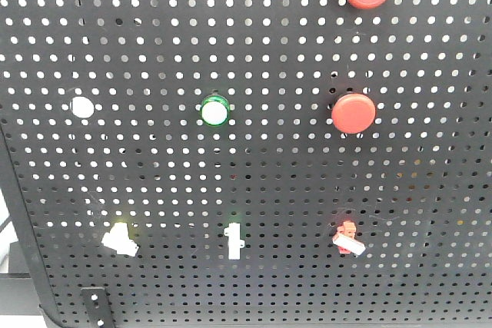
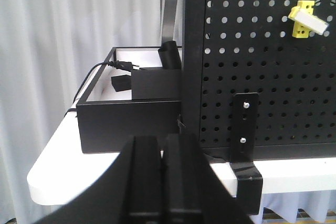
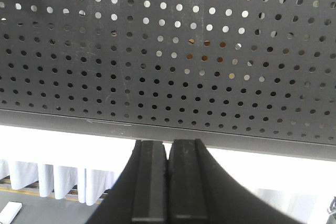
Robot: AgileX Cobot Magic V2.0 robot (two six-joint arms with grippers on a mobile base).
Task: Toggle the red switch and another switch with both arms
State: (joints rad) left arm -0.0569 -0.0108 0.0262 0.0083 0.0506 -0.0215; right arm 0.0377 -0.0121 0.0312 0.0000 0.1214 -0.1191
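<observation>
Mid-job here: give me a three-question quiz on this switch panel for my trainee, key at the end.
1. True or false: the left gripper is touching the pale yellow switch.
2. In the front view, the white toggle sits: A) between the pale yellow switch and the red switch; B) above both; C) left of both.
3. Fill in: in its wrist view, the right gripper has its jaws ____ (open or shut).

Key: 1 false, it is low and well apart from it; 2 A; 3 shut.
</observation>
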